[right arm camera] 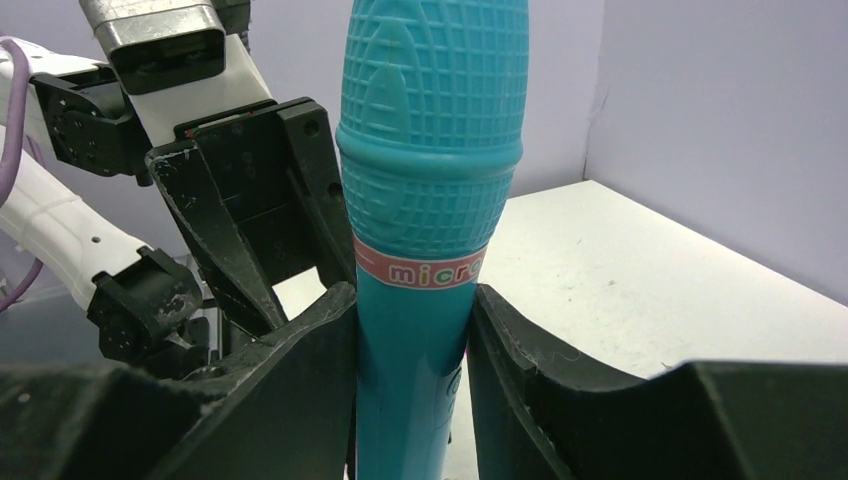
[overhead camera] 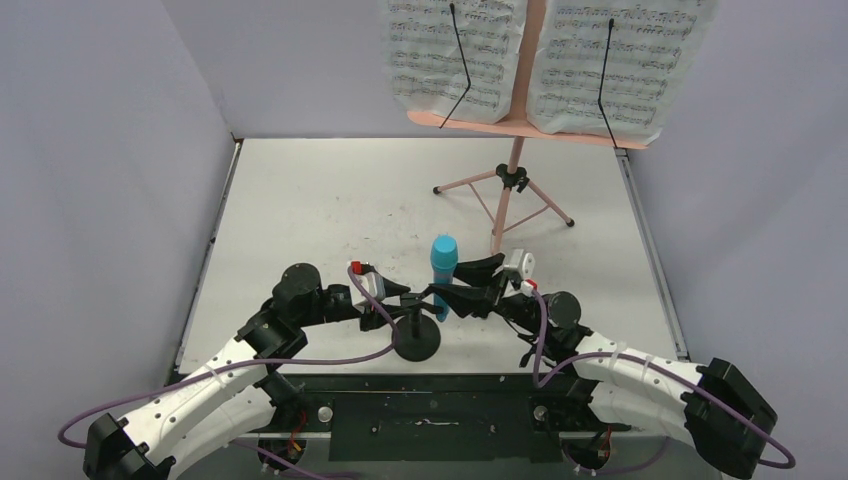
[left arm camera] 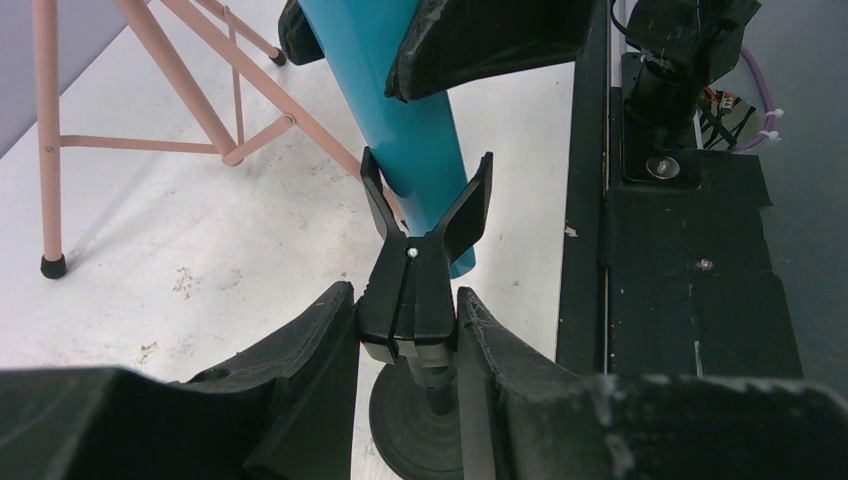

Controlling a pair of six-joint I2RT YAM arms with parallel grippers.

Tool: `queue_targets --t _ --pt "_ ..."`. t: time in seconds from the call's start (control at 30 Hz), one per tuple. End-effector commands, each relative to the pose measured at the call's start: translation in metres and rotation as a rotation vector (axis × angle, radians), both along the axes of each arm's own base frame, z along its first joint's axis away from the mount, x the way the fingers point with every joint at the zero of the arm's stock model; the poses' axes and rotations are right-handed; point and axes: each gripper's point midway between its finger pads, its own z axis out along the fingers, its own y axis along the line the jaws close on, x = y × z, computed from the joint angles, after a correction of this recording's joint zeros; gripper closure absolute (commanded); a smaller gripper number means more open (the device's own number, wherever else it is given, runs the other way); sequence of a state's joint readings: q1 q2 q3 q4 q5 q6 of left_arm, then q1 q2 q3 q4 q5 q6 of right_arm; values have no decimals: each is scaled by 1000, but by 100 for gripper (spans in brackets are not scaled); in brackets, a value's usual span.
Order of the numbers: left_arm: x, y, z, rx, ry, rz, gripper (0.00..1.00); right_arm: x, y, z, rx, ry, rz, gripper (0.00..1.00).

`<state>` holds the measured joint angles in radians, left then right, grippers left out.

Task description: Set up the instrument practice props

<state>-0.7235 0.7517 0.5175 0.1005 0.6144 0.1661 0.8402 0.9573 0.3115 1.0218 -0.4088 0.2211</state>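
**Microphone held just short of the clip fork, near the front edge**

Nearest the arms, a black mounting strip [overhead camera: 440, 410] runs along the table's front edge. The mic stand [overhead camera: 417, 340] has its round base on the white table [overhead camera: 300, 220] just beyond that strip, so there is little room on the near side. The left gripper [left arm camera: 405, 322] is clenched on the black block of the stand's clip, one finger pressed to each side. The forked prongs rise just above its fingertips.

The blue microphone [right arm camera: 430, 150] stands nearly upright, its head uppermost and its lower handle just beyond the tips of those prongs. The right gripper [right arm camera: 410, 330] grasps the handle just under the pink label band, with both fingers against it. The two grippers meet closely here, left below and right above.

Farther back, bare tabletop spreads to the left edge and the back wall. The pink music stand [overhead camera: 518, 180] has its tripod legs on the right half, with one foot near the right gripper. Its shelf hangs over the back edge and carries two sheet-music pages [overhead camera: 455, 50] under black wire holders.
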Motion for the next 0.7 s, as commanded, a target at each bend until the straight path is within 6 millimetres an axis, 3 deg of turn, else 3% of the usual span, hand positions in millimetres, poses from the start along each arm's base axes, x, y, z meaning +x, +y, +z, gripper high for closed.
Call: queue_targets --t 0.0,0.67 --pt "-5 -2 4 -7 -8 -29 100 -10 1 29 111 -74 32 95" --pt "-4 -2 4 -8 0 -25 100 -24 15 16 112 -51 88 95"
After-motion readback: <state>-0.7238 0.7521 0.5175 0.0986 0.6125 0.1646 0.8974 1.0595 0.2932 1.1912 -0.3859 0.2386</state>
